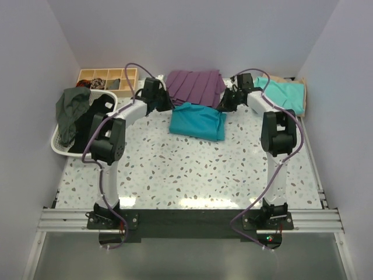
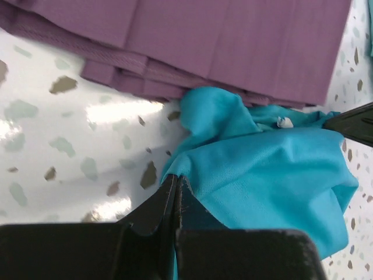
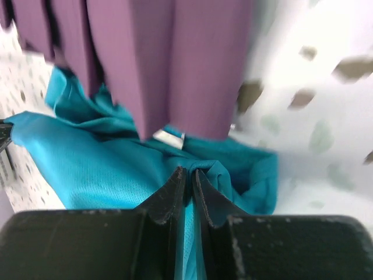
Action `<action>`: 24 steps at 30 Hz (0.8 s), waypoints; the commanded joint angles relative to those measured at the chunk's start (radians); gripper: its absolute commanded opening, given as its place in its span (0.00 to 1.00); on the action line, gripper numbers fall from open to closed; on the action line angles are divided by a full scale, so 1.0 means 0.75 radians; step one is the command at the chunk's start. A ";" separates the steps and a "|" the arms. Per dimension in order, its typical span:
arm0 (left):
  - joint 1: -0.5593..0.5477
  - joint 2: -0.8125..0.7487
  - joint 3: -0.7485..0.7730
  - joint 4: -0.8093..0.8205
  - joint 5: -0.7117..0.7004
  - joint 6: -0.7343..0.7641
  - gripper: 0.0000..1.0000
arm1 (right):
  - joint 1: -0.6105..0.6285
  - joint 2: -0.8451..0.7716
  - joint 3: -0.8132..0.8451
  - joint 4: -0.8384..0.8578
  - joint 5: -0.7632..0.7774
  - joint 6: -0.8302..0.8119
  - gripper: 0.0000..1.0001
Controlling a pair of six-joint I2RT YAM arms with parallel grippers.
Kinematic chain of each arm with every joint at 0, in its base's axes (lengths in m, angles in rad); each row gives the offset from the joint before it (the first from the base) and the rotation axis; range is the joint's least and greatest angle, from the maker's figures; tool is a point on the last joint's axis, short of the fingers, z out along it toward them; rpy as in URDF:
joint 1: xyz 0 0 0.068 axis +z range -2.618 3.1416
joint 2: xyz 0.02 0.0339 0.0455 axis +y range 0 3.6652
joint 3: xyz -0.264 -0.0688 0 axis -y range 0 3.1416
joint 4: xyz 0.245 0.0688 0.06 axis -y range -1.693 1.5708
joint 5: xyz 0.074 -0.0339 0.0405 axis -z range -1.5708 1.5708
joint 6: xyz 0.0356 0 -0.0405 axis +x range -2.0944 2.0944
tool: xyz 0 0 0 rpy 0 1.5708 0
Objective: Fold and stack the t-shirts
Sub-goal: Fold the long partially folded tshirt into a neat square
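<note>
The deep teal-blue t-shirt (image 1: pixel 198 121) lies bunched on the speckled table, just in front of the purple pleated garment (image 1: pixel 194 86). My left gripper (image 1: pixel 165 107) is shut on its far-left corner (image 2: pixel 245 169). My right gripper (image 1: pixel 226 104) is shut on its far-right corner (image 3: pixel 116 169). The mint-green t-shirt (image 1: pixel 285 95) lies at the far right, on top of the tan t-shirt (image 1: pixel 300 83), of which only an edge shows. A white label (image 2: pixel 284 122) shows on the teal shirt's collar.
A white basket (image 1: pixel 61 149) of dark clothes stands at the left. A wooden compartment box (image 1: pixel 108 79) stands at the far left. The purple garment overlaps the teal shirt's far edge in both wrist views (image 2: pixel 233 41) (image 3: pixel 169 58).
</note>
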 commanded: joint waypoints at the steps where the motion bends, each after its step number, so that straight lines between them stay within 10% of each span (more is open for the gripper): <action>1: 0.059 0.099 0.164 0.065 0.072 0.049 0.00 | -0.041 0.068 0.202 0.037 0.037 0.013 0.09; 5: 0.070 0.209 0.228 0.077 0.128 0.057 0.06 | -0.045 0.105 0.285 0.018 0.078 0.009 0.15; 7: 0.070 0.242 0.254 0.077 0.158 0.051 0.19 | -0.049 0.125 0.316 -0.027 0.090 -0.003 0.45; 11: 0.076 0.281 0.293 0.008 0.120 0.077 0.41 | -0.051 0.058 0.260 -0.031 0.143 -0.034 0.67; 18: 0.090 -0.068 0.107 0.047 -0.142 0.118 0.49 | -0.047 -0.255 0.026 0.030 0.170 -0.097 0.73; 24: 0.078 -0.267 -0.032 0.177 0.033 0.057 0.51 | 0.030 -0.341 -0.084 0.028 0.050 -0.106 0.74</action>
